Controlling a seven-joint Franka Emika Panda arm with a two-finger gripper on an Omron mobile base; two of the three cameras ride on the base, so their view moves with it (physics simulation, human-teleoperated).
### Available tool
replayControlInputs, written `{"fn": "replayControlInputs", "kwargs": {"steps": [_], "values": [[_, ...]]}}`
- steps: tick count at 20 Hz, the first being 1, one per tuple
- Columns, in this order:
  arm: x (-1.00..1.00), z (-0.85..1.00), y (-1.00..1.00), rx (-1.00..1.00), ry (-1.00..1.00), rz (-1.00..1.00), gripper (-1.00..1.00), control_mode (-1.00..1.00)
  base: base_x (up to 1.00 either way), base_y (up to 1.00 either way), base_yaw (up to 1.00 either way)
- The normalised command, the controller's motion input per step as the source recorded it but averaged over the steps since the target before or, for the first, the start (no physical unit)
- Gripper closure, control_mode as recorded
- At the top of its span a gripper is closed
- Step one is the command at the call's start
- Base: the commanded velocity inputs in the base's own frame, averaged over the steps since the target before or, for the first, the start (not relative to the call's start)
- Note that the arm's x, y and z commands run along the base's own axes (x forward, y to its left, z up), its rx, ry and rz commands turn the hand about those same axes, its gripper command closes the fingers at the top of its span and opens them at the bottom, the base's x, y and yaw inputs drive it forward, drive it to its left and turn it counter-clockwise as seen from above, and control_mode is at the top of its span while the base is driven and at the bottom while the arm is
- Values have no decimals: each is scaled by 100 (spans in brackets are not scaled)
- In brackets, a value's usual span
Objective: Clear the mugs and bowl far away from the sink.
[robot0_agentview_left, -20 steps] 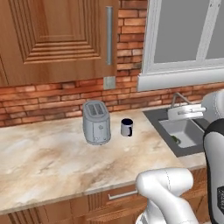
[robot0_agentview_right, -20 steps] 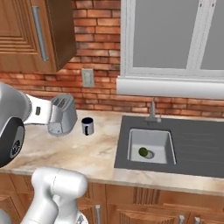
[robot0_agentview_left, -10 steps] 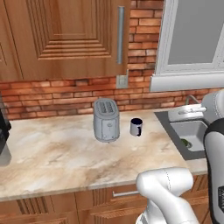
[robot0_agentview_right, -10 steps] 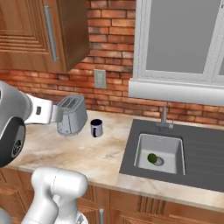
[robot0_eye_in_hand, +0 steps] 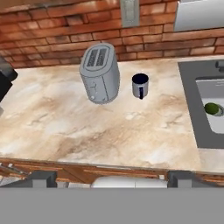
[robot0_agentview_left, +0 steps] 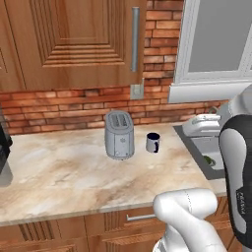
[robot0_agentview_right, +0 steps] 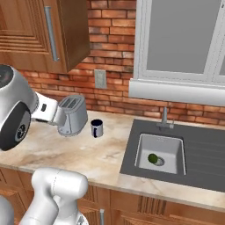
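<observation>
From the left base view, a navy-rimmed mug (robot0_agentview_left: 153,142) stood on the marble table (robot0_agentview_left: 64,174) just beside the silver toaster (robot0_agentview_left: 119,135), between it and the sink (robot0_agentview_left: 199,147). From the right base view, the sink (robot0_agentview_right: 176,154) held a small green thing (robot0_agentview_right: 153,158) in its basin. In the hand view, the end effector (robot0_eye_in_hand: 111,178) hung above the table edge with fingers spread wide, holding nothing, the mug (robot0_eye_in_hand: 140,85) well ahead

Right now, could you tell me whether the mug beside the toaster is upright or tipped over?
Upright. The mug stands on its base on the counter beside the toaster, dark opening facing up.
</observation>
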Motion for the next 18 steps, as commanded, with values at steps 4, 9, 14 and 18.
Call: {"fn": "replayControlInputs", "kwargs": {"steps": [4,9,14,18], "values": [[12,-7,0,0,12,-4,-100,-100,0,0,0],[21,-18,0,0,-1,5,-100,-100,0,0,0],[18,-35,0,-8,-3,7,-100,-100,0,0,0],[26,-45,0,-10,0,4,-100,-100,0,0,0]]}}
